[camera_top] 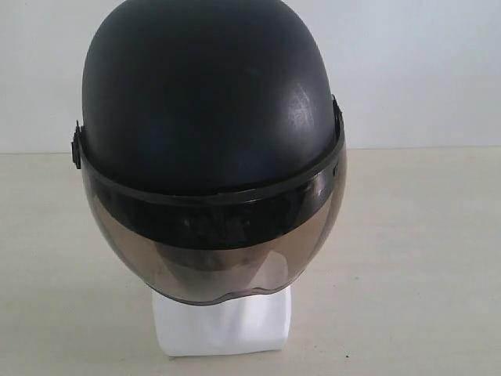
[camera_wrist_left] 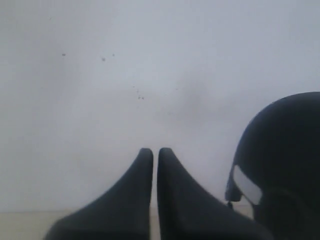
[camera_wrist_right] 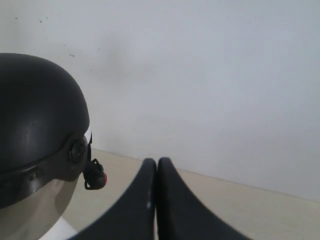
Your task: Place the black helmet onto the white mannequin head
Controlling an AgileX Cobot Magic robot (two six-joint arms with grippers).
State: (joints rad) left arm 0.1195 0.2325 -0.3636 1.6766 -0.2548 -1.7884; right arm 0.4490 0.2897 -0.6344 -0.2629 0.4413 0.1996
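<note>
The black helmet [camera_top: 211,102] sits on the white mannequin head, whose neck and base [camera_top: 223,321] show below the smoky-brown visor [camera_top: 215,243]. The face is dimly visible through the visor. Neither gripper appears in the exterior view. In the left wrist view my left gripper [camera_wrist_left: 155,151] is shut and holds nothing, with the helmet [camera_wrist_left: 285,160] off to one side and apart from it. In the right wrist view my right gripper [camera_wrist_right: 157,161] is shut and holds nothing, and the helmet [camera_wrist_right: 35,110] with its strap buckle [camera_wrist_right: 95,177] is apart from it.
The head stands on a beige tabletop [camera_top: 415,258] in front of a plain white wall [camera_top: 415,70]. Nothing else stands on the table in view.
</note>
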